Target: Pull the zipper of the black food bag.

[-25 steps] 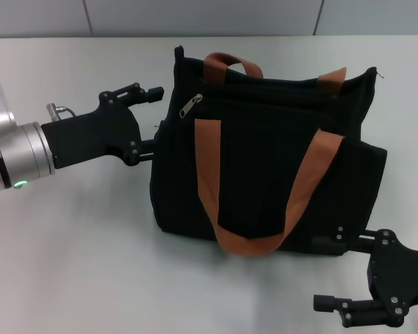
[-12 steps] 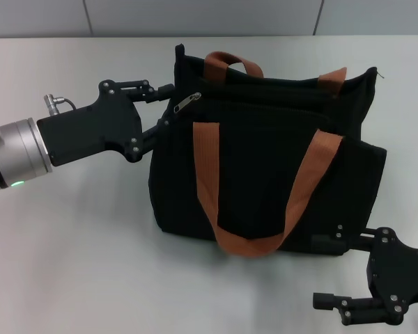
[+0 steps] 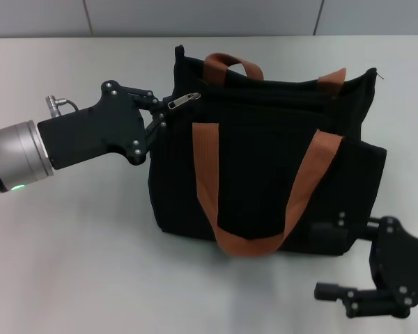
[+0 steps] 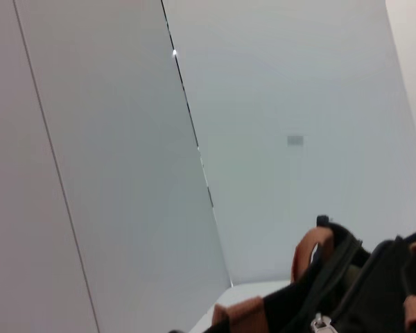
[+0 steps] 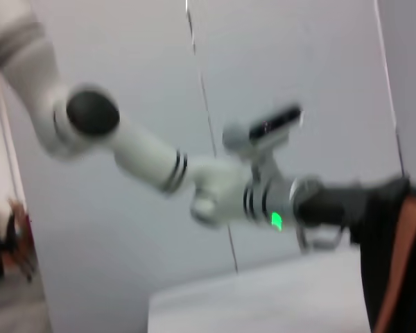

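Observation:
The black food bag (image 3: 265,160) stands on the table with two rust-brown handles; part of it also shows in the left wrist view (image 4: 360,291). The silver zipper (image 3: 184,101) pull sits at the bag's top left corner and shows in the left wrist view (image 4: 321,321). My left gripper (image 3: 165,110) is at that corner, its two fingers close together on either side of the pull's left end with a small gap between them. My right gripper (image 3: 332,262) is open at the bag's lower right corner, its upper finger against the bag's base.
The white table (image 3: 76,243) extends to the left and in front of the bag. A grey panelled wall (image 3: 195,17) runs behind. The right wrist view shows my left arm (image 5: 229,187) and the bag's edge (image 5: 388,208).
My left gripper has moved right to the bag's top left corner and its fingers have narrowed around the zipper pull. The right gripper has shifted slightly.

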Motion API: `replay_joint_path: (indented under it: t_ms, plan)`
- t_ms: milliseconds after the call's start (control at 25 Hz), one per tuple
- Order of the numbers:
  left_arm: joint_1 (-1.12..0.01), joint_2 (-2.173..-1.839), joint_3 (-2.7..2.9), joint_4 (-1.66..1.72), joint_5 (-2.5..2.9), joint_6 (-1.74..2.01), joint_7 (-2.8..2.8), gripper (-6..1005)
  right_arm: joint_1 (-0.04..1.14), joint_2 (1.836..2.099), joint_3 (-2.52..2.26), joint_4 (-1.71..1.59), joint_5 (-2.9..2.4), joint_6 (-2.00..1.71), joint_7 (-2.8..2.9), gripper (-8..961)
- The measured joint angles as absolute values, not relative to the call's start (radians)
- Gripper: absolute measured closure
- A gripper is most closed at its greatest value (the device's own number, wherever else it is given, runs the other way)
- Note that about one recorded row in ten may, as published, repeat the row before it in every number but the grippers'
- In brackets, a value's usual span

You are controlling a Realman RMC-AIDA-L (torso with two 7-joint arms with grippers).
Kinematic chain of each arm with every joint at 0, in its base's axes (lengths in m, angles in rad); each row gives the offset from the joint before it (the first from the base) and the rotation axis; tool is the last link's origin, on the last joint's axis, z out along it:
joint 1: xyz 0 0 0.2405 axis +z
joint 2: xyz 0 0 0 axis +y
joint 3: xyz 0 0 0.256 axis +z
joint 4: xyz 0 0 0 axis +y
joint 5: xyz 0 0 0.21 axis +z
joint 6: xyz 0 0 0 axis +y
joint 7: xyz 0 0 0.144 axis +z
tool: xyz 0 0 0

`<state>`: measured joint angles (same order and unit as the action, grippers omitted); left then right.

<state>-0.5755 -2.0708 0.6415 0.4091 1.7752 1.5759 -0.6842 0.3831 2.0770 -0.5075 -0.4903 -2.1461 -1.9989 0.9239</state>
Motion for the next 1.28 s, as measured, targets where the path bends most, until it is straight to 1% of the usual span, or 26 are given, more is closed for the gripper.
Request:
replay_joint_path:
  t_ms: [160,520,800,960,1240,1280]
  plan:
    - [-0.565,-2.072,0.643,0.406,1.746,1.590,-0.661,966,0.390,2.076,-0.508,-0.487,-2.045,-2.044,1.003,166]
    - [-0.556,-2.072,0.650,0.399,1.718,1.606,-0.642,964,0.469,2.060,-0.508,-0.503,-1.847,-2.026,1.425,165]
    - [-0.560,-2.073,0.650,0.396,1.717,1.619,-0.632,962,0.615,2.022,-0.516,-0.513,-1.796,-1.943,1.867,165]
    - [-0.564,-2.075,0.650,0.390,1.716,1.623,-0.624,961,0.695,2.008,-0.572,-0.527,-1.804,-1.892,2.017,174]
    - [-0.575,-2.076,0.650,0.376,1.715,1.621,-0.606,960,0.779,2.004,-0.780,-0.611,-1.806,-1.763,2.174,191]
    - [-0.575,-2.076,0.650,0.376,1.715,1.621,-0.606,959,0.790,2.004,-0.797,-0.617,-1.814,-1.751,2.188,206]
